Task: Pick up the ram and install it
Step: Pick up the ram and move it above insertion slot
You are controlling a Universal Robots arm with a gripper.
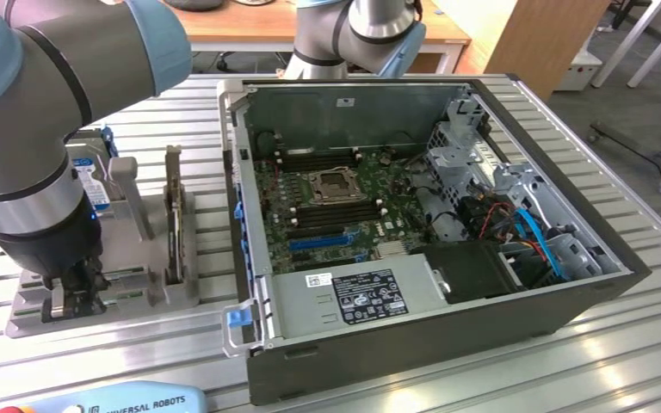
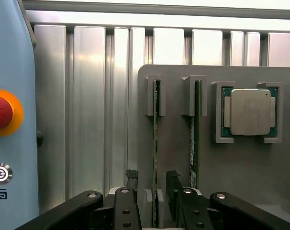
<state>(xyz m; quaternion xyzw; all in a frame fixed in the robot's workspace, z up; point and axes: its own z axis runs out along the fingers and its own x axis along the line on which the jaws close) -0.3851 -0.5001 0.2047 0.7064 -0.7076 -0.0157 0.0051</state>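
Two ram sticks stand on edge in slots of a grey holder (image 2: 173,143). My gripper (image 2: 152,184) is open and straddles the end of one ram (image 2: 155,124), with one dark fingertip (image 2: 131,178) on each side and a small gap to both. The other ram (image 2: 195,129) stands in the neighbouring slot, toward the silver processor chip (image 2: 250,111). In the exterior view the gripper (image 1: 72,297) is down over the holder (image 1: 32,323) at the exterior view's left, beside the open computer case (image 1: 423,327).
The motherboard (image 1: 330,202) lies exposed inside the case. A dark expansion card (image 1: 173,224) stands upright on the holder between gripper and case. A teach pendant with a red stop button (image 2: 1,112) lies on the slatted aluminium table (image 2: 87,105) close to the holder.
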